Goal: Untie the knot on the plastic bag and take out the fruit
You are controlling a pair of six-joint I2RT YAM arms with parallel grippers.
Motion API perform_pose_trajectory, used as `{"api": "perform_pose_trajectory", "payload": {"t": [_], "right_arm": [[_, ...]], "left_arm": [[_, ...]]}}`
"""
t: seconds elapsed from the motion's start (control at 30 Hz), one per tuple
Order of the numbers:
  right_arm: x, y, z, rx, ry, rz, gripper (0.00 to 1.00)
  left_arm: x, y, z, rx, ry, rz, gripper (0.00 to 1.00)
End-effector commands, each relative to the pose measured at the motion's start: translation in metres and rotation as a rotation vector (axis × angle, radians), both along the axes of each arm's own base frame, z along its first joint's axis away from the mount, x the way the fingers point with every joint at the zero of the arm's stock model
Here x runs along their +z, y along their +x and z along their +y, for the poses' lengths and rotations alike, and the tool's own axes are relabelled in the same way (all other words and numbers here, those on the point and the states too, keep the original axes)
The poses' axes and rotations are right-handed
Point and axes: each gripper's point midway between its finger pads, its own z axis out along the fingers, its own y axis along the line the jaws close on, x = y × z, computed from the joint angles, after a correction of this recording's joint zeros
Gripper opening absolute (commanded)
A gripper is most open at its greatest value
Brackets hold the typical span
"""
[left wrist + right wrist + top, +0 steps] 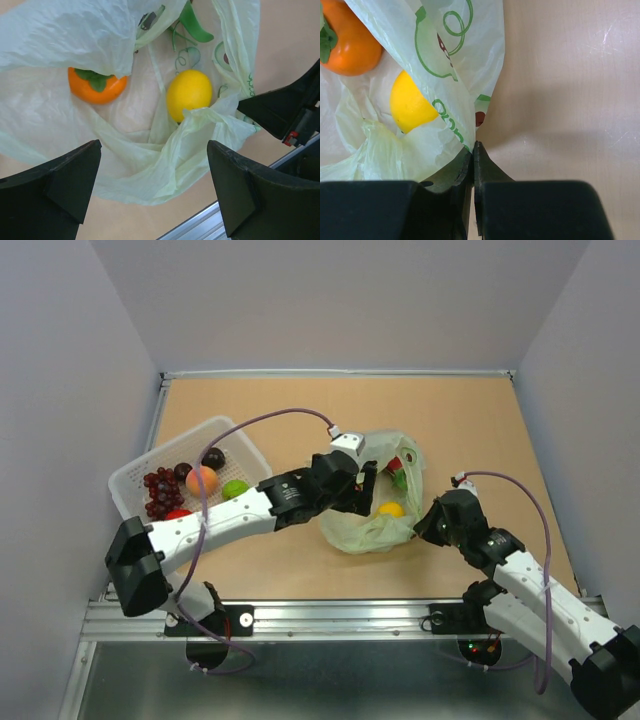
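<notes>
The pale green plastic bag (365, 530) lies open in the middle of the table, and no knot shows in any view. Inside it I see a yellow lemon (189, 94) and a persimmon (95, 85); a pink and green fruit (397, 468) sits further back. My left gripper (154, 150) hovers over the bag's mouth, open wide with nothing between its fingers. My right gripper (473, 147) is at the bag's right side, shut on the printed edge of the plastic bag (445, 65), with the lemon (410, 105) just left of its tips.
A white basket (135, 480) stands at the left and holds a red grape bunch (160, 492), a peach (201, 480), a lime (235, 488) and dark plums (213, 457). A metal rail (340, 615) runs along the near edge. Grey walls enclose the table.
</notes>
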Motion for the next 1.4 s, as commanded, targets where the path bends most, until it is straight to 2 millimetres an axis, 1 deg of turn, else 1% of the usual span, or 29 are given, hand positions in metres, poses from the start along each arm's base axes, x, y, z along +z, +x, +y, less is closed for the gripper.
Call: {"api": "perform_pose_trajectory", "payload": {"t": [0.0, 0.03, 0.07, 0.1, 0.13, 0.17, 0.2, 0.23, 0.27, 0.37, 0.4, 0.6, 0.63, 0.73, 0.87, 0.93, 0.97, 1.0, 1.07, 1.1, 1.17, 1.2, 1.23, 1.27, 1.33, 1.37], "right_arm": [[0.0, 0.001, -0.002, -0.004, -0.006, -0.011, 0.09], [0.0, 0.001, -0.002, -0.001, -0.005, -0.012, 0.09], [0.001, 0.0, -0.001, 0.004, -0.001, -0.014, 0.09], [0.001, 0.0, -0.001, 0.005, 0.0, -0.014, 0.09], [0.001, 0.0, -0.001, 0.005, 0.002, -0.014, 0.09], [0.002, 0.0, 0.0, 0.006, 0.008, -0.018, 0.09], [0.003, 0.0, 0.0, 0.006, 0.009, -0.019, 0.09], [0.003, 0.0, 0.0, 0.007, 0.01, -0.02, 0.09], [0.004, 0.0, 0.001, 0.01, 0.014, -0.023, 0.09], [0.007, 0.001, 0.002, 0.011, 0.019, -0.031, 0.09], [0.007, 0.0, 0.002, 0.013, 0.022, -0.031, 0.09], [0.007, -0.002, 0.004, 0.02, 0.034, -0.031, 0.09], [0.007, -0.002, 0.004, 0.019, 0.035, -0.03, 0.09], [0.006, -0.003, 0.003, 0.019, 0.034, -0.029, 0.09], [0.005, -0.002, 0.002, 0.016, 0.029, -0.026, 0.09], [0.004, -0.002, 0.002, 0.016, 0.025, -0.026, 0.09], [0.004, -0.001, 0.002, 0.015, 0.022, -0.026, 0.09], [0.004, -0.001, 0.002, 0.015, 0.021, -0.025, 0.09], [0.003, -0.001, 0.002, 0.014, 0.016, -0.017, 0.09], [0.003, 0.0, 0.002, 0.013, 0.014, -0.015, 0.09], [0.002, 0.0, 0.001, 0.01, 0.008, -0.011, 0.09], [0.002, 0.0, 0.001, 0.008, 0.006, -0.01, 0.09], [0.002, 0.001, 0.001, 0.007, 0.005, -0.009, 0.09], [0.002, 0.001, 0.001, 0.006, 0.004, -0.011, 0.09], [0.002, 0.001, 0.0, 0.007, 0.003, -0.011, 0.09], [0.002, 0.001, 0.0, 0.007, 0.003, -0.011, 0.09]], "left_arm": [[-0.007, 0.013, -0.018, 0.027, 0.006, -0.005, 0.98], [-0.009, 0.016, -0.021, 0.026, 0.013, -0.005, 0.98], [-0.022, 0.019, -0.024, 0.028, 0.048, 0.007, 0.98], [-0.027, 0.022, -0.025, 0.035, 0.062, 0.006, 0.98], [-0.031, 0.028, -0.022, 0.063, 0.09, -0.01, 0.98], [-0.041, 0.033, -0.022, 0.078, 0.126, -0.006, 0.98], [-0.045, 0.037, -0.02, 0.094, 0.148, -0.011, 0.98], [-0.043, 0.045, -0.018, 0.124, 0.17, -0.036, 0.98], [-0.054, 0.05, -0.015, 0.137, 0.207, -0.032, 0.98], [-0.059, 0.067, -0.008, 0.181, 0.246, -0.061, 0.99], [-0.065, 0.073, -0.004, 0.196, 0.267, -0.061, 0.99], [-0.082, 0.091, -0.001, 0.216, 0.332, -0.079, 0.99], [-0.082, 0.094, -0.001, 0.22, 0.338, -0.084, 0.99], [-0.084, 0.093, -0.006, 0.2, 0.345, -0.085, 0.98], [-0.073, 0.083, -0.02, 0.154, 0.366, -0.141, 0.97], [-0.07, 0.083, -0.021, 0.146, 0.392, -0.169, 0.96], [-0.071, 0.083, -0.022, 0.142, 0.406, -0.173, 0.96], [-0.077, 0.084, -0.022, 0.138, 0.427, -0.171, 0.95], [-0.08, 0.087, -0.022, 0.136, 0.456, -0.18, 0.94], [-0.085, 0.087, -0.023, 0.132, 0.473, -0.18, 0.93], [-0.088, 0.088, -0.025, 0.128, 0.493, -0.191, 0.91], [-0.095, 0.088, -0.025, 0.117, 0.52, -0.189, 0.9], [-0.096, 0.089, -0.027, 0.112, 0.526, -0.194, 0.89], [-0.104, 0.088, -0.028, 0.103, 0.546, -0.189, 0.88], [-0.109, 0.088, -0.029, 0.093, 0.563, -0.191, 0.87], [-0.115, 0.087, -0.031, 0.088, 0.579, -0.193, 0.86]]}}
